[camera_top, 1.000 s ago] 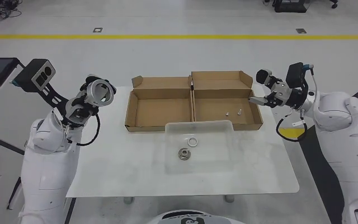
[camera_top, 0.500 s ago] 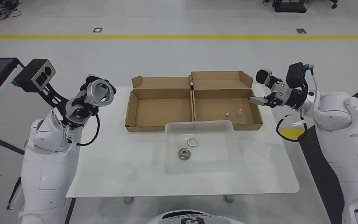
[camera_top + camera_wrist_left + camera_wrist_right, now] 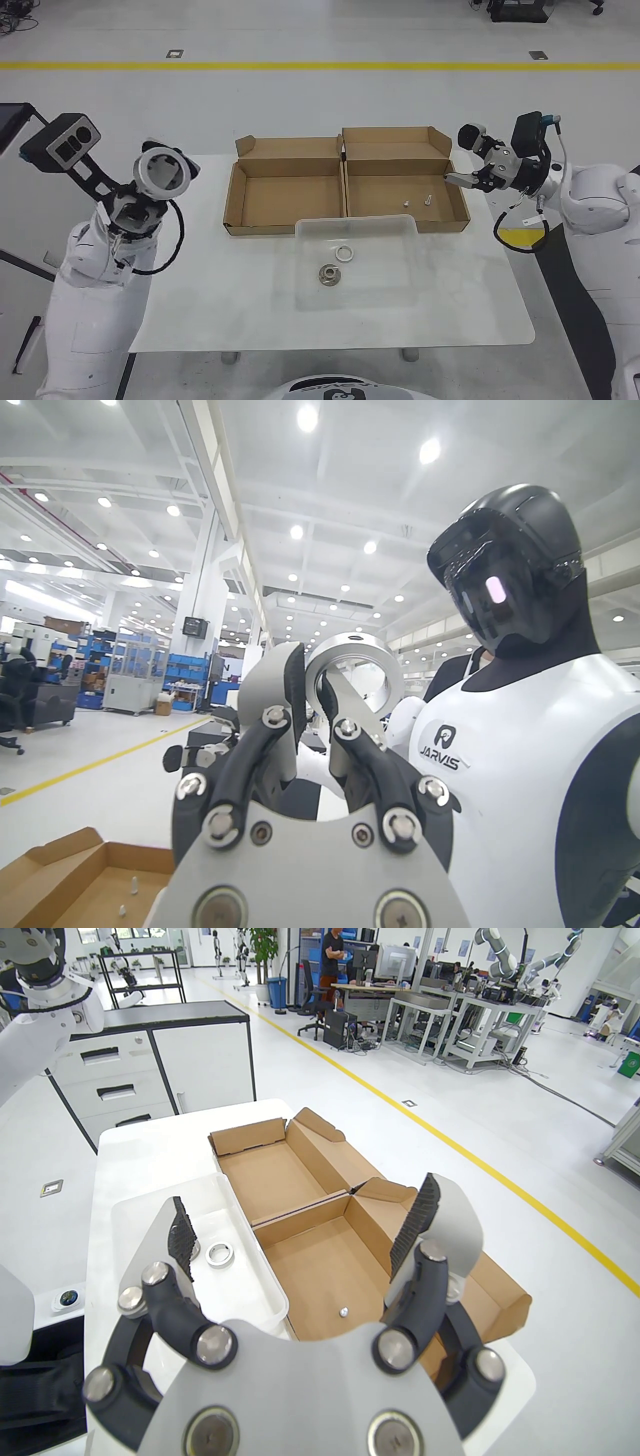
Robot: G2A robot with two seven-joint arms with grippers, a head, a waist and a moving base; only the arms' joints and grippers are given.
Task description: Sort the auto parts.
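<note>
My left gripper (image 3: 158, 180) hovers off the table's left edge, shut on a large metal ring (image 3: 163, 170). The left wrist view has one finger inside the metal ring (image 3: 355, 672) and one outside its rim, with the left gripper (image 3: 312, 680) raised in the air. My right gripper (image 3: 470, 165) stands open and empty by the right cardboard box (image 3: 380, 195), which holds two small bolts (image 3: 407, 201). The left cardboard box (image 3: 285, 200) has nothing in it. A clear tray (image 3: 385, 280) holds a small ring (image 3: 344, 253) and a flanged part (image 3: 328, 272).
The two boxes sit side by side at the table's (image 3: 230, 290) back, flaps open, with the tray just in front of them. In the right wrist view the right gripper (image 3: 305, 1223) hangs over the box (image 3: 320, 1268) beside the tray (image 3: 235, 1288).
My left arm has drawn back to the left, away from the boxes, still holding the large ring. The right arm has not moved.
</note>
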